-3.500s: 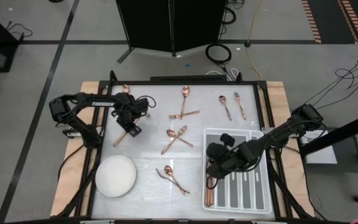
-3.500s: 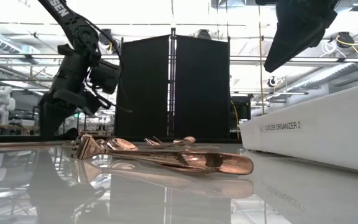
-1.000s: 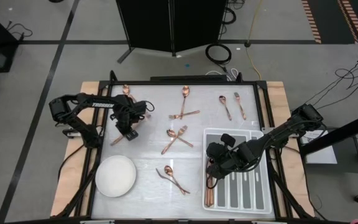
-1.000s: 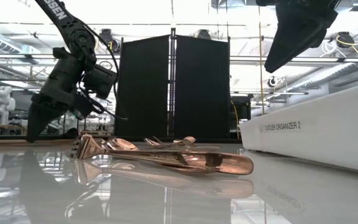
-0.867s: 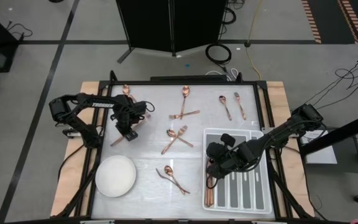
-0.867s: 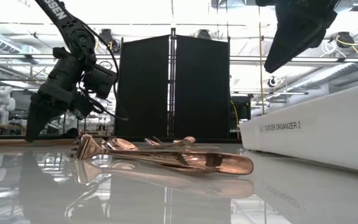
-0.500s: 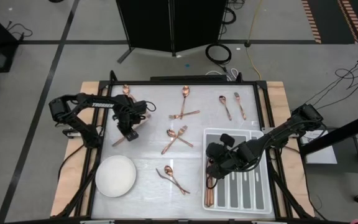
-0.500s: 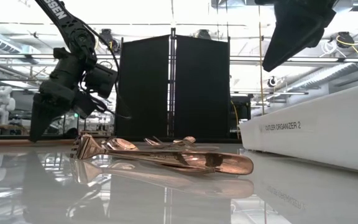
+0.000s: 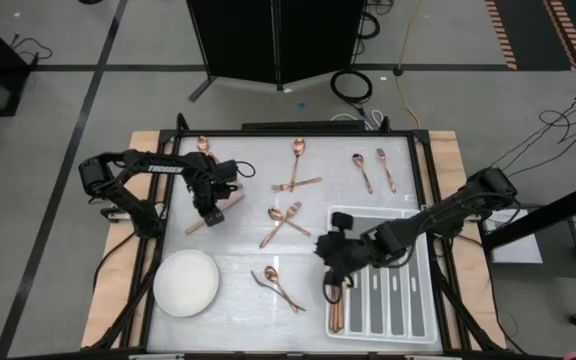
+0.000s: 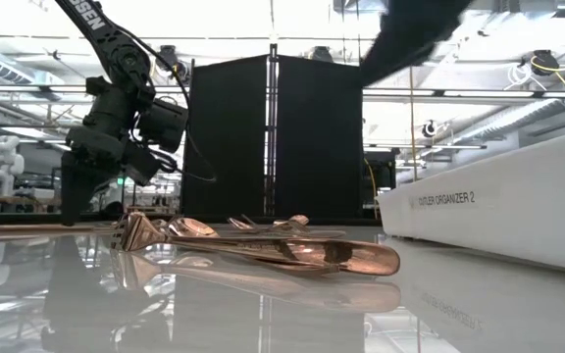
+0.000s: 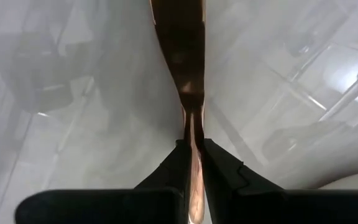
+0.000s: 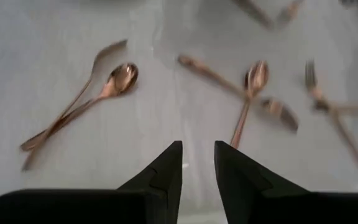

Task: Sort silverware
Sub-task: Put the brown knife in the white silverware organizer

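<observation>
Copper silverware lies scattered on the white table: a spoon pair [image 9: 278, 287], crossed pieces [image 9: 285, 222], more at the far side [image 9: 295, 165], a spoon [image 9: 362, 170] and a fork [image 9: 386, 168]. Some pieces [image 9: 338, 312] lie in the leftmost slot of the grey divided tray [image 9: 398, 300]. My left gripper [image 9: 209, 211] is at the table's left, shut on one long copper piece [image 11: 179, 50]. My right gripper [image 9: 330, 275] hangs over the tray's left edge, open, with nothing between its fingers [image 12: 166, 165]. My left gripper pinches the copper piece at a narrow stretch [image 11: 191, 124] between its two fingers. The fingers come steeply from above and lie across it. The piece runs level along the table [image 9: 190, 229]; I cannot tell whether it is lifted clear.
A white round bowl [image 9: 187, 282] stands at the near left, close to the held piece's near end. A spoon [image 9: 203, 146] lies at the far left corner. The tray's white side wall [image 10: 498, 206] fills the right of the low view.
My right gripper has swung toward the table's left, off the tray and over its left edge, rolling as it went. My left gripper has stayed in place and tipped more upright over the copper piece.
</observation>
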Controlling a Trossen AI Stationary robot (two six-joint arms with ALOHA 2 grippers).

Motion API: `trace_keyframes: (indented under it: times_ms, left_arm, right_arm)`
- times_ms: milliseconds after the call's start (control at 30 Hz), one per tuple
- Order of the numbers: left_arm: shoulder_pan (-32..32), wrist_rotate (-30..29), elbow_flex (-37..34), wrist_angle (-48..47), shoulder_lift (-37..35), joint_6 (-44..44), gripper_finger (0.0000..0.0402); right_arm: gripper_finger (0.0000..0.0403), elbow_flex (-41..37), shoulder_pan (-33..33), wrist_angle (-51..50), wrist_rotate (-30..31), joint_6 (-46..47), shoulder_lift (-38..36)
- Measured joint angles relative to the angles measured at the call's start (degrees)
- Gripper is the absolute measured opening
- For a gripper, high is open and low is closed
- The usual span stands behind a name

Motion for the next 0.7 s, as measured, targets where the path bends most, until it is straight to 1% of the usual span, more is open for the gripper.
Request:
trace_keyframes:
  times_ms: [67,133,233,333,400,467,533,700]
  left_arm:
    - [0.0,0.0,0.0,0.8,0.0,0.1,0.0033]
    - [0.0,0.7,0.0,1.6,0.0,0.2,0.0033]
    - [-0.4,3.4,0.0,4.5,0.0,0.8,0.0033]
    - [-1.9,4.3,0.0,5.8,0.0,1.2,0.0033]
    - [-3.1,4.5,-0.1,7.3,0.0,1.5,0.0033]
    - [-4.4,4.7,-0.4,8.8,0.0,1.6,0.0033]
    - [-5.6,4.6,-0.5,9.8,-0.1,1.9,0.0033]
    - [-7.3,4.5,-0.5,12.7,-0.1,3.1,0.0033]
  right_arm:
    - [0.0086,0.0,-2.3,4.1,-2.2,-5.9,1.4]
    - [0.0086,0.0,-4.9,9.1,-5.8,-11.6,3.6]
    - [0.0086,0.0,-9.0,17.7,-11.5,-23.1,8.1]
    - [0.0086,0.0,-12.7,26.1,-14.5,-33.3,13.5]
    - [0.0086,0.0,-15.4,31.6,-16.4,-37.4,16.7]
    - [0.0086,0.2,-18.4,36.4,-19.2,-38.8,19.4]
    - [0.0086,2.2,-21.2,37.5,-22.8,-38.4,22.2]
    - [0.0086,11.4,-25.9,33.3,-29.4,-36.2,28.6]
